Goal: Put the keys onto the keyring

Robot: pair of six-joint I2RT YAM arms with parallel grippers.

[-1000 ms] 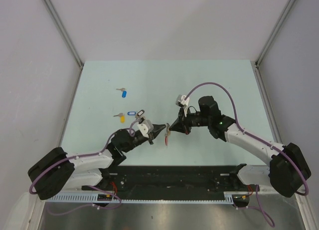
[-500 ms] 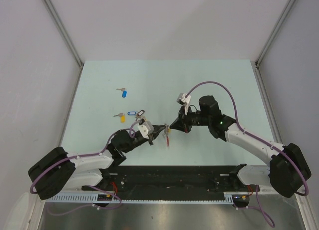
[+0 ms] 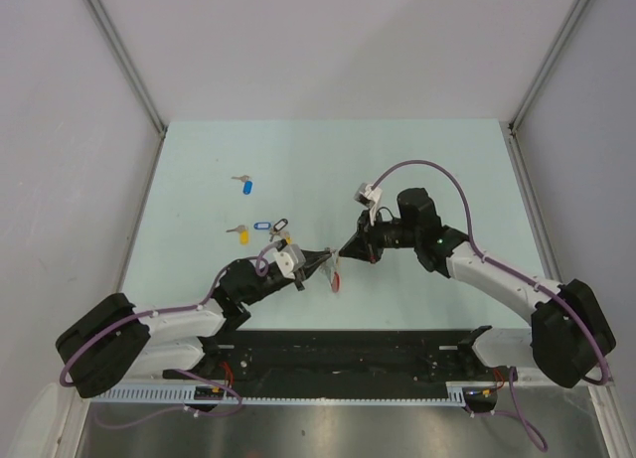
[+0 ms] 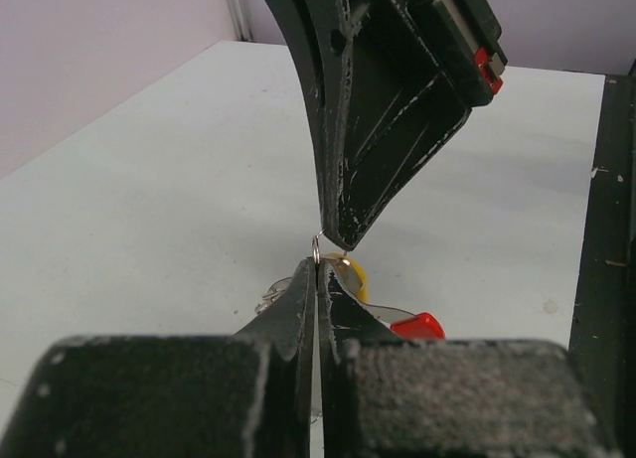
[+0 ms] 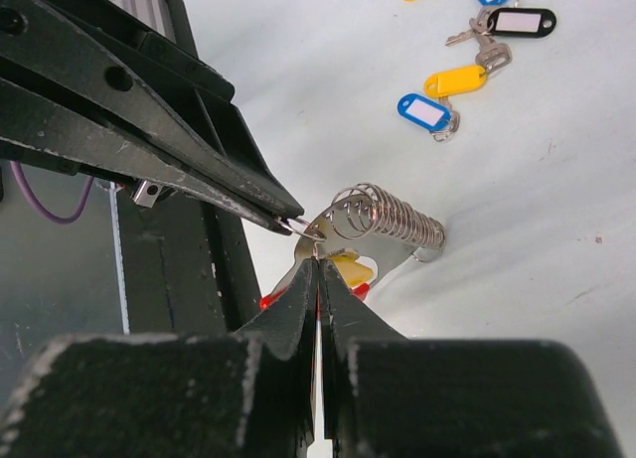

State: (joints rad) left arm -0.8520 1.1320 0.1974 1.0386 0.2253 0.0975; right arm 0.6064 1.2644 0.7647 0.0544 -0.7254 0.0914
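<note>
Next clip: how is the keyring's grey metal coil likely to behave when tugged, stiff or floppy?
The keyring has thin wire wound in many open turns, so it probably flexes and stretches rather than staying stiff. So little metal is likely light. Its smooth bare wire may slip under a narrow pinch.

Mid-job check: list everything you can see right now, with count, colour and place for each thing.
table: one, pale green, under everything
loose keys: five tags in the right wrist view (two blue, two yellow, one black), on the table left of the grippers
keyring: one, red arc with grey metal coil, between the two gripper tips
yellow-tagged key: one, right at the keyring
small wire ring: one, silver, pinched at the left tip
cables: two, purple, one along each arm
left gripper: black, shut on the small wire ring
right gripper: black, shut; what it grips is unclear
</note>
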